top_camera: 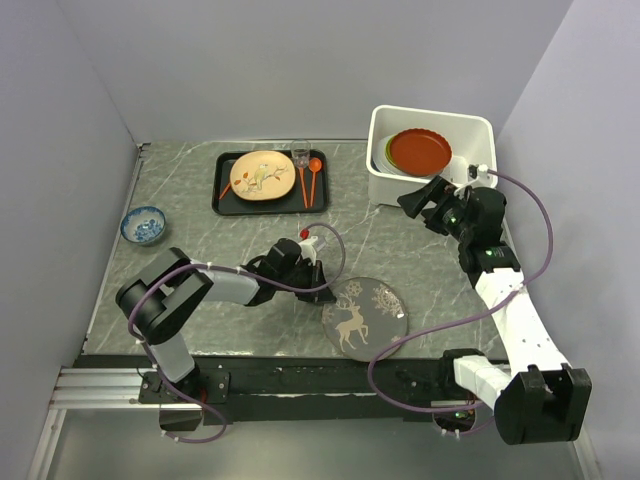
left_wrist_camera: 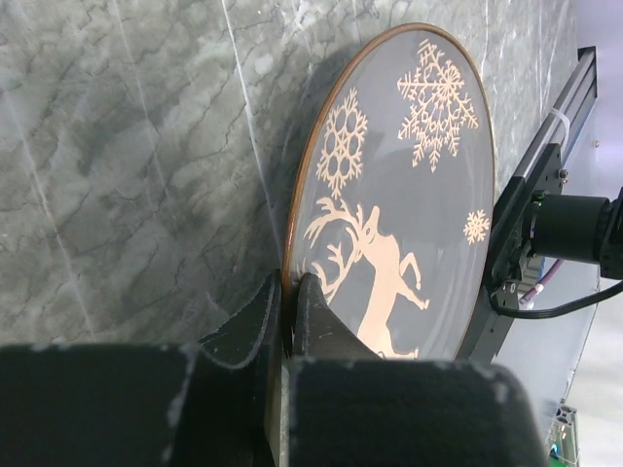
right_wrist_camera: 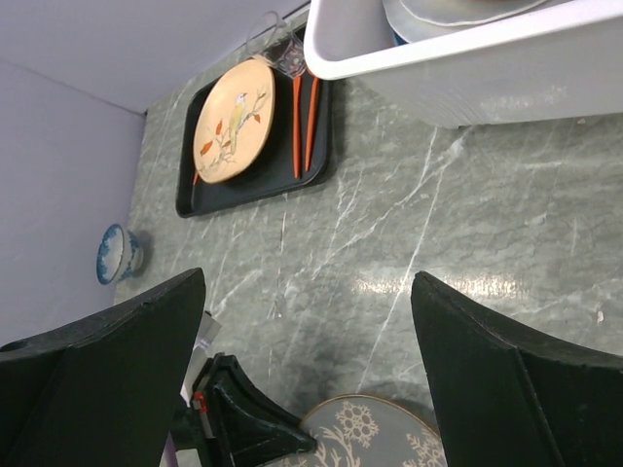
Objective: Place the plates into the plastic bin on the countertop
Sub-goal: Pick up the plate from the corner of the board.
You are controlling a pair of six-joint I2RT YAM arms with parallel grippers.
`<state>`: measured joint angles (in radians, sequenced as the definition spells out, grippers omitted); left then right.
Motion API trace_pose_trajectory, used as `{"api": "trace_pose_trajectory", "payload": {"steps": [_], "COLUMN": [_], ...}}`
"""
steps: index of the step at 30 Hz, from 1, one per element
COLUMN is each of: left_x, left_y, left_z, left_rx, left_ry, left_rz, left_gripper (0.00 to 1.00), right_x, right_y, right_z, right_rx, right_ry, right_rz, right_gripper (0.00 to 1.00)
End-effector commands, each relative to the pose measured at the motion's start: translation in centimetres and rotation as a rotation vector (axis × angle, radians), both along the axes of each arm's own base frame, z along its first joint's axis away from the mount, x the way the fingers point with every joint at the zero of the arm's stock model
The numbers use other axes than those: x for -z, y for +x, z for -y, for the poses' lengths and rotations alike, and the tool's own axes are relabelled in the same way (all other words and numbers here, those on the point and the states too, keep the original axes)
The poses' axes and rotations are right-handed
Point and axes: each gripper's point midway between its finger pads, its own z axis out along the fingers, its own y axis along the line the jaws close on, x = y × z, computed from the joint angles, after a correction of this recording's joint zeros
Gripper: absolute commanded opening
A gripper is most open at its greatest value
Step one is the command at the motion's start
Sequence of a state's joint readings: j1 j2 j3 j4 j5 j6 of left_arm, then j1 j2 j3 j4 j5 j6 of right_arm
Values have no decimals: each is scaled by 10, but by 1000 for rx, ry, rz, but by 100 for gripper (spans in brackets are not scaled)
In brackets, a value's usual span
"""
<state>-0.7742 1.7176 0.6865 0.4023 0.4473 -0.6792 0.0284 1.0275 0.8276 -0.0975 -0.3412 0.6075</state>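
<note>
Pinching the left rim of the reindeer plate [left_wrist_camera: 389,195], the left gripper [left_wrist_camera: 289,302] is clamping it between closed fingers. The plate is sitting low over the countertop [top_camera: 200,230], well short of the bin [top_camera: 432,113], which is lying ahead and to the right. The right gripper [top_camera: 428,200] is hanging wide open just before the bin, far nearer it. A cream plate [top_camera: 262,175] is waiting on a tray [top_camera: 225,200] left of the bin.

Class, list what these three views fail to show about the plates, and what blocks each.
Top view: plates under the red-brown plate in the plastic bin; it covers them, so no count.
Left wrist view: reindeer plate's near rim, hidden behind the left tool.
Right wrist view: bin contents, cut off by the top edge.
</note>
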Motion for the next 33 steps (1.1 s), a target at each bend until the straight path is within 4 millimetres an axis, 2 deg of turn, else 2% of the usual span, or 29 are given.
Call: {"api": "trace_pose_trajectory", "payload": {"steps": [1, 5, 8, 11, 12, 16, 18, 24, 27, 33], "left_x": [12, 2, -14, -37, -52, -82, -97, -127, -138, -165], "left_y": [3, 7, 15, 24, 30, 44, 52, 64, 68, 63], "left_z": [-9, -8, -7, -10, -13, -25, -35, -60, -68, -72], "left_rx": [-16, -35, -50, -73, -89, -138, -172, -222, -231, -172], "left_ry": [71, 45, 7, -46, -73, -113, -127, -197, -247, -385], "left_rz": [45, 64, 84, 113, 138, 186, 217, 245, 250, 253], "left_gripper": [1, 1, 1, 1, 1, 1, 1, 1, 1, 1], "right_x": [-5, -2, 5, 12, 14, 23, 30, 53, 64, 88], "right_y": [-1, -2, -3, -6, -6, -11, -14, -27, -35, -52], "right_z": [-2, -1, 0, -2, -3, -8, -14, -39, -55, -72], "right_rx": [-20, -15, -19, -34, -35, -66, -99, -210, -282, -360], "right_ry": [-11, -20, -33, -34, -32, -13, 7, 53, 54, 100], "right_rz": [38, 28, 8, -6, -5, -21, -31, -55, -63, -94], "right_gripper": [93, 93, 93, 93, 93, 93, 94, 93, 93, 93]}}
